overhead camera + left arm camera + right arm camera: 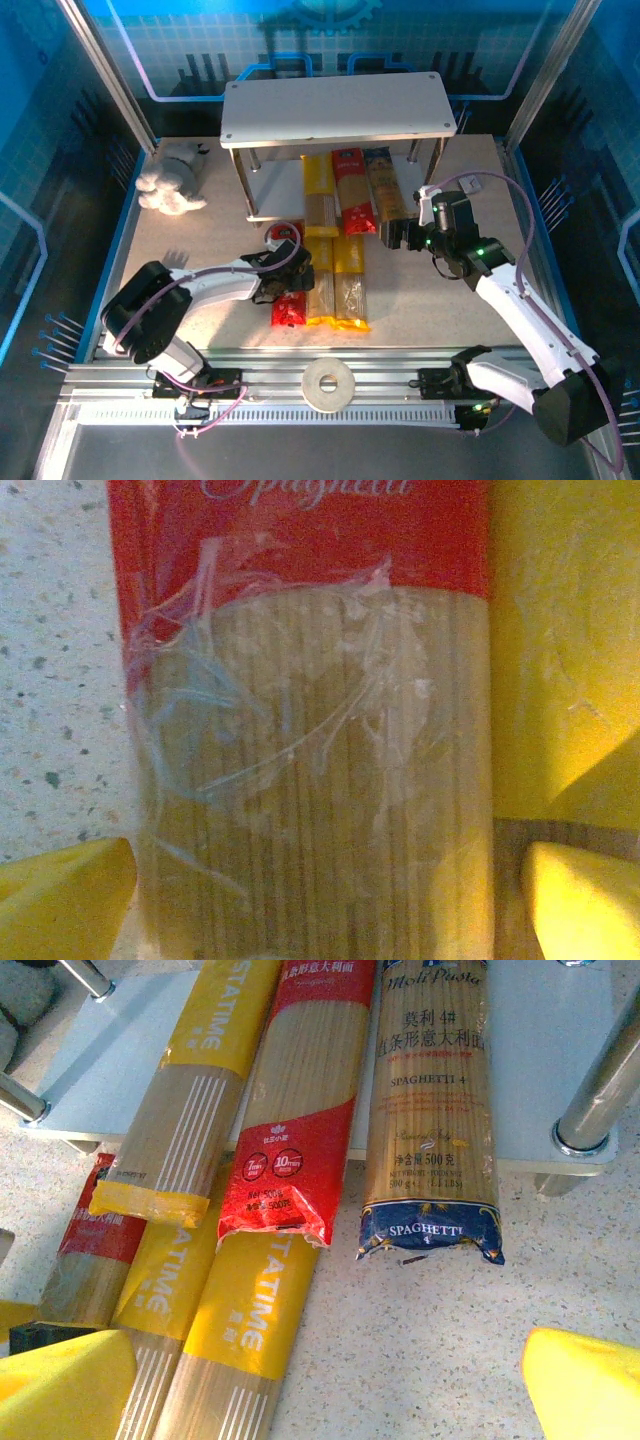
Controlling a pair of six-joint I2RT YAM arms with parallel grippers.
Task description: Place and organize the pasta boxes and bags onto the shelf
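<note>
Plainly wide jaws: left gripper astride the red spaghetti pack without grip, right gripper empty above the table.

Far ends of shelved packs show just below top board's edge; red pack cropped top, bottom; lettering blurred.

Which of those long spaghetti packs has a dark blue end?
The clear tan pack, rightmost, partly on the lower shelf; the others are yellow or red.
</note>
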